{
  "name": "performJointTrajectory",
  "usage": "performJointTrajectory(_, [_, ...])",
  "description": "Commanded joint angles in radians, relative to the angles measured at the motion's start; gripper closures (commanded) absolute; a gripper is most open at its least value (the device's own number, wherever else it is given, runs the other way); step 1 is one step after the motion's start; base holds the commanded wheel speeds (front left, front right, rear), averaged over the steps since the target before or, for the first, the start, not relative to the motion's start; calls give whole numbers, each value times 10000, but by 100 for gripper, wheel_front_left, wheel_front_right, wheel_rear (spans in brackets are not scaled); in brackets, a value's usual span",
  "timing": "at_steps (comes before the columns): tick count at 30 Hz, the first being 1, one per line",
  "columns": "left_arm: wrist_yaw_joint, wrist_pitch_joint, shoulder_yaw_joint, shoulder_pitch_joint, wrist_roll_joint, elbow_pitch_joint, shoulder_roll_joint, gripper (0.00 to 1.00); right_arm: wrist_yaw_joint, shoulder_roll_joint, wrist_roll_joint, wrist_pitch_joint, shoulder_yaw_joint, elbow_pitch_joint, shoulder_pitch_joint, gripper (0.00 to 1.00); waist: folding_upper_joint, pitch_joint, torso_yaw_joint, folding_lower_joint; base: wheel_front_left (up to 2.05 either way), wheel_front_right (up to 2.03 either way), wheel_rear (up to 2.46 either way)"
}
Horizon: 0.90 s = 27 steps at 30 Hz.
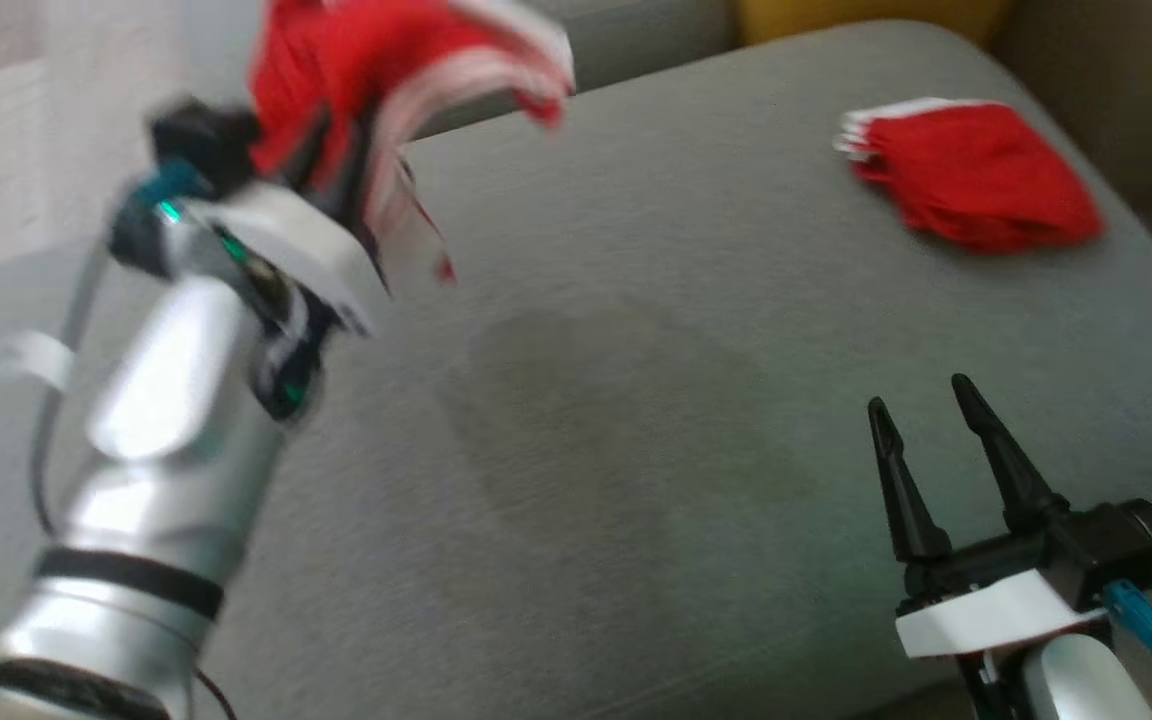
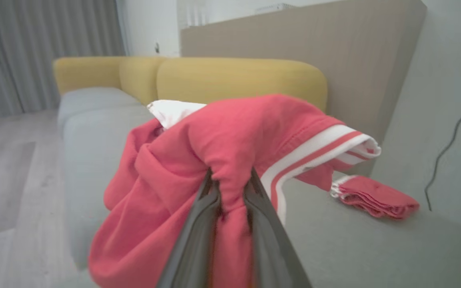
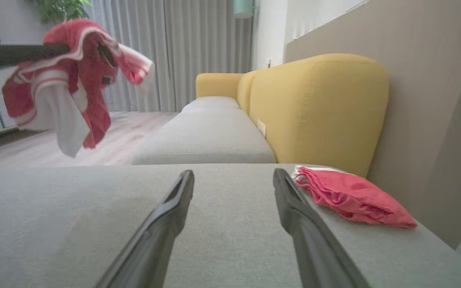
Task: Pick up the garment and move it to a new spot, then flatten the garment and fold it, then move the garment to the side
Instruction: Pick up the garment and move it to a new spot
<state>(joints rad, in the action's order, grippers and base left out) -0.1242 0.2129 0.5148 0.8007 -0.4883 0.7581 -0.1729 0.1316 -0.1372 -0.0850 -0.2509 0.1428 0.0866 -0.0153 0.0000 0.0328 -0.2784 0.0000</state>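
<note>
Left end effector [image 2: 231, 176]: clamped on bunched red garment [image 2: 234, 132], aloft above sofa seat [image 1: 636, 400]. Right end effector [image 1: 918, 393]: open, empty, low over sofa seat. Status: pickup done; placing, flattening, folding and side move outstanding.

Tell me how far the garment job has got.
Done: the garment is picked up, bunched in the shut left gripper and hanging clear of the grey cushion. In hand: the move to a new spot. Left: laying it down, flattening, folding, moving aside. The right gripper is open, empty.
</note>
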Motion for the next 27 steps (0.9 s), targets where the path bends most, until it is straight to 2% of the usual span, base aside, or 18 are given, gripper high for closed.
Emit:
performJointTrajectory(1, [-20,105,-189,268,-2,-75,-175,100,-9,36,21,-109,228,-391,308,0,0,178,-894,0,0,0,0])
performJointTrajectory(9, [359,444,508,-508,604,1678,670,100,-9,318,-9,-109,520,-416,556,0,0,1146,-1632,0,0,0,0])
performJointTrajectory(12, [390,473,550,-575,710,1977,761,100,-9,392,-15,-109,588,-424,660,0,0,1364,-1733,0,0,0,0])
performJointTrajectory(15, [544,482,409,-675,987,1694,802,100,-9,482,-5,-109,765,-361,768,0,0,1564,-1773,0,0,0,0])
performJointTrajectory(17, [640,484,294,-834,1188,1370,838,0,-9,517,7,-109,815,-302,800,0,0,1545,-1702,0,0,0,0])
performJointTrajectory(22, [952,486,-257,-1509,1639,-159,979,0,-9,518,24,-109,699,-110,623,0,0,889,-1059,0,0,0,0])
performJointTrajectory(27, [1158,487,-902,-2864,2063,-2078,1110,0,-9,431,-101,-109,354,96,118,0,0,-188,142,0,0,0,0])
